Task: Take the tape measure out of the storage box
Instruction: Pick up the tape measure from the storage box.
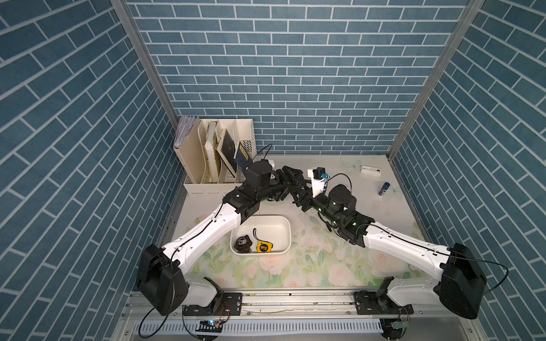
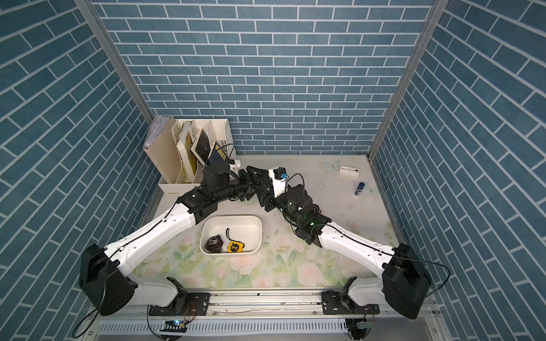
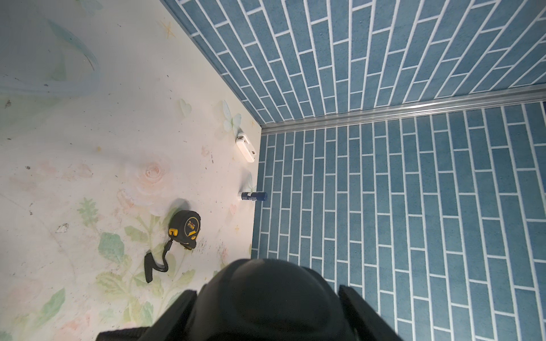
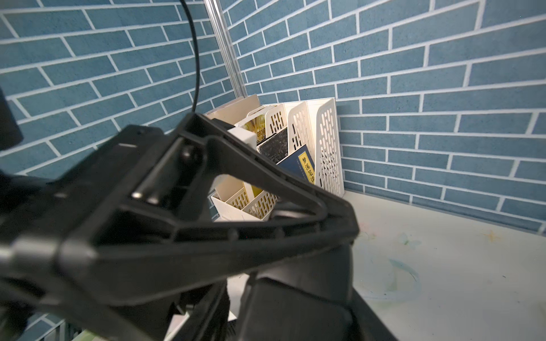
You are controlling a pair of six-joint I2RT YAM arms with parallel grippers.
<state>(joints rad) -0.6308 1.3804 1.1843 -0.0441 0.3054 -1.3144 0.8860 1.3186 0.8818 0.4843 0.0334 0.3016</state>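
The storage box (image 1: 283, 224) is a shallow white tub on the flowered table, seen in both top views. A yellow tape measure (image 1: 263, 246) with a black strap lies inside it, beside a dark bundled item (image 1: 243, 243). Both grippers are well behind the box, meeting at the back centre. My left gripper (image 1: 291, 177) points right. In the left wrist view the black rounded shape is the gripper itself. My right gripper (image 1: 298, 196) faces it closely; its jaws are hidden behind black parts in the right wrist view.
A black tape measure (image 3: 184, 226) with a strap lies on the table towards the right wall. Near it are a white device (image 1: 370, 170) and a blue tube (image 1: 383, 189). A cream file organizer (image 1: 217, 156) with books stands at the back left.
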